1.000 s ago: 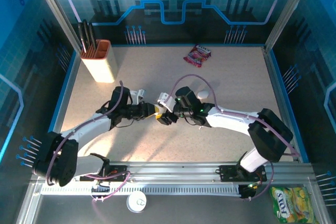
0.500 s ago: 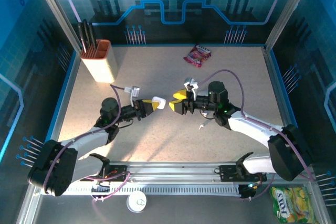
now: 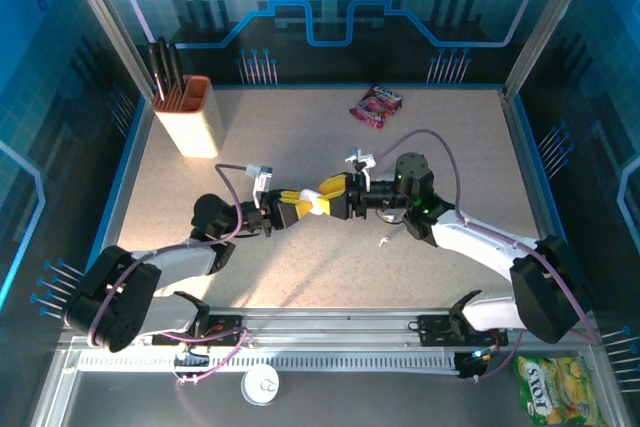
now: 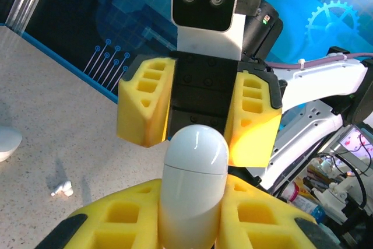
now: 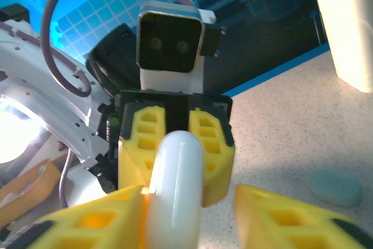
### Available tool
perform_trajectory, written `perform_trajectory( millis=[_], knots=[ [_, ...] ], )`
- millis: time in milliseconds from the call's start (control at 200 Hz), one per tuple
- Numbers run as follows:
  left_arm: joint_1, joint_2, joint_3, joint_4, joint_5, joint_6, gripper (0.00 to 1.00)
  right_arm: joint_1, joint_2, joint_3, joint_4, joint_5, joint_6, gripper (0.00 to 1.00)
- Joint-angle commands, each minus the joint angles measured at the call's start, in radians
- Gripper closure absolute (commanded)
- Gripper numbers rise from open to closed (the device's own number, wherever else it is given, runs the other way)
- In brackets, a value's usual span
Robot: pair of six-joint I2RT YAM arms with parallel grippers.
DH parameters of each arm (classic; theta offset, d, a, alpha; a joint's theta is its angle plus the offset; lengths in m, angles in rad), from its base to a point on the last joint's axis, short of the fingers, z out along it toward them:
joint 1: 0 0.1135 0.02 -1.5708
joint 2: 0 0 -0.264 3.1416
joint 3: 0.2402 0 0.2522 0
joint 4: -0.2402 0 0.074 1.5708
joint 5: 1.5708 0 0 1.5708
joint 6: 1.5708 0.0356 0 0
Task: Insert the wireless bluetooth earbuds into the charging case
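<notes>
White charging case (image 4: pixel 194 185) is gripped by the left claw (image 4: pixel 192 205), raised over the bench (image 4: pixel 58 115).
The case's rounded top is straddled by the right claw (image 4: pixel 201 121), whose jaws are held apart, with a gap seen on one side. One small white earbud (image 4: pixel 61 189) is seen lying on the bench, well apart from the case.

White case (image 4: pixel 194 170), speckled beige table (image 3: pixel 300 152)

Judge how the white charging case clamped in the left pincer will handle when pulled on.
The charging case looks glossy and rounded, so it may slip in the left pincer. Its shell seems rigid, unlikely to flex. Its seam suggests the lid could hinge open.
</notes>
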Motion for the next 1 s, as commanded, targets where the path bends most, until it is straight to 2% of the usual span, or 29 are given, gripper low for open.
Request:
perform_trajectory(
  millis=[0,75,190,235,290,405,560,650,770,865,995],
  knots=[
    [-0.012,0.001,0.02,0.077,0.045,0.024,0.89,0.006,0.0,0.031,-0.033,0.014,-0.03,0.69],
    [-0.011,-0.003,0.013,0.078,0.038,0.039,0.85,0.006,-0.013,0.03,-0.054,0.018,-0.055,0.76],
    [-0.011,-0.004,0.002,0.078,0.011,0.069,0.71,0.006,-0.042,0.04,-0.125,0.03,-0.11,0.8],
    [-0.012,-0.004,-0.001,0.077,0.003,0.084,0.62,0.006,-0.059,0.046,-0.161,0.038,-0.139,0.81],
    [-0.012,-0.007,-0.005,0.076,0.003,0.124,0.44,0.006,-0.081,0.052,-0.218,0.057,-0.182,0.81],
    [-0.016,-0.015,-0.019,0.076,0.007,0.235,0.29,0.004,-0.134,0.073,-0.355,0.111,-0.297,0.82],
    [-0.02,-0.003,-0.024,0.063,0.038,0.391,0.22,0.0,-0.189,0.118,-0.575,0.157,-0.426,0.84],
    [-0.03,0.016,-0.028,0.047,0.056,0.502,0.22,0.001,-0.211,0.155,-0.698,0.163,-0.499,0.84],
    [-0.052,0.032,0.011,-0.042,0.099,0.559,0.22,0.007,-0.228,0.214,-0.853,0.165,-0.587,0.85],
    [-0.081,0.034,0.039,-0.124,0.116,0.612,0.23,0.013,-0.231,0.242,-0.931,0.168,-0.632,0.85],
    [-0.099,0.05,0.069,-0.166,0.141,0.618,0.31,0.03,-0.226,0.27,-0.998,0.184,-0.667,0.86]
  ],
)
